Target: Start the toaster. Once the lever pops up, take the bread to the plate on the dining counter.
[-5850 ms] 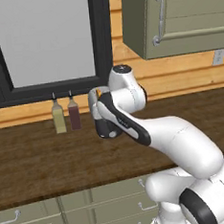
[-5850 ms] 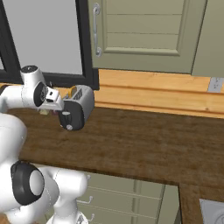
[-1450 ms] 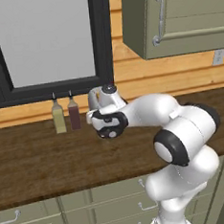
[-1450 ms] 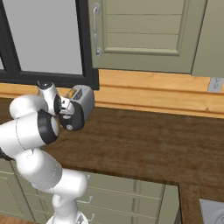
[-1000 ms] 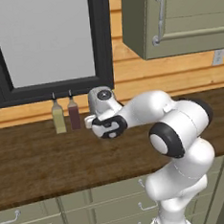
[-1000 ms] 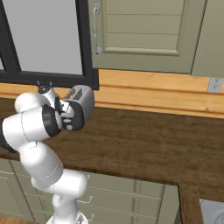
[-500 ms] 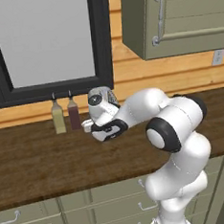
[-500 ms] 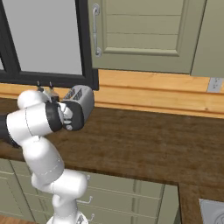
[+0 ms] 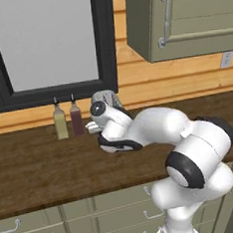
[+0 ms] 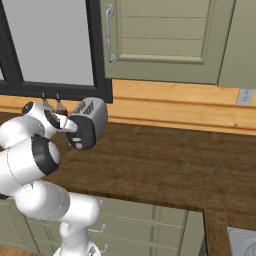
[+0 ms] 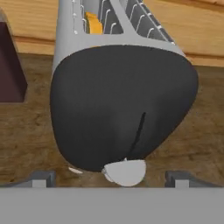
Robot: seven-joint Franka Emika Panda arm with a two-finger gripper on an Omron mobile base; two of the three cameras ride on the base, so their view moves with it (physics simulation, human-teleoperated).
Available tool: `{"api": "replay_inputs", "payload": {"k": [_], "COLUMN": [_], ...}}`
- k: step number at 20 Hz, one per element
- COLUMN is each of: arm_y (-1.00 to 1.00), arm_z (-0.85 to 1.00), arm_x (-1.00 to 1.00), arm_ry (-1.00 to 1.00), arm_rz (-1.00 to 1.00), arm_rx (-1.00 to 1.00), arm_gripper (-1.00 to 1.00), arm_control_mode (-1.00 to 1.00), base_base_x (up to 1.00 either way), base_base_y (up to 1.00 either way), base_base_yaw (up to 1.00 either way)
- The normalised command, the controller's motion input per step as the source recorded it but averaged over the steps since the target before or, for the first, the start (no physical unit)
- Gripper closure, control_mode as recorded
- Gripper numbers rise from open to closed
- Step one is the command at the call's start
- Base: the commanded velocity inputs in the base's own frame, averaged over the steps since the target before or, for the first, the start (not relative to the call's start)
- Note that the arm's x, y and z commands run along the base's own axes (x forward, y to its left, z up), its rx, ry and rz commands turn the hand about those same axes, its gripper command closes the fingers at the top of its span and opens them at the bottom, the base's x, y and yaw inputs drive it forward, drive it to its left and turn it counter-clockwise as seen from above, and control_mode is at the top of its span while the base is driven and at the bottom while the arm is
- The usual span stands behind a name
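Gripper (image 11: 110,177) spread wide, fingertips straddling the low end of the toaster (image 11: 120,100), holding nothing. Hand view: black end panel close up, white knob (image 11: 126,171) at its bottom edge, bread (image 11: 92,22) sitting in a slot, dark bottle (image 11: 11,65) at left. Right base view gives what that lacks: toaster (image 10: 89,122) on the counter (image 10: 165,167) under the window, arm beside it. Left base view: arm covers most of the toaster; two bottles (image 9: 68,120) stand just left.

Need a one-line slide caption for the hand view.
Open gripper faces the toaster black end panel, white knob between the jaws, bread in its slot.
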Motion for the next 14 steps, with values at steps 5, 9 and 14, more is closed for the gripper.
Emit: {"api": "replay_inputs", "payload": {"k": [5,9,14], "arm_y": [-0.15,-0.22,-0.11], "arm_z": [1.0,1.0,1.0], "arm_x": [-0.44,-0.06,0.0], "arm_ry": [-0.18,-0.02,0.03], "arm_rz": [-0.1,-0.08,-0.01], "arm_rx": [0.06,0.07,0.11], "arm_gripper": [-1.0,-1.0,-1.0], "arm_control_mode": [-1.0,-1.0,-1.0], "base_base_x": [0.0,0.0,0.0], "base_base_y": [0.0,0.0,0.0], "base_base_yaw": [0.0,0.0,0.0]}}
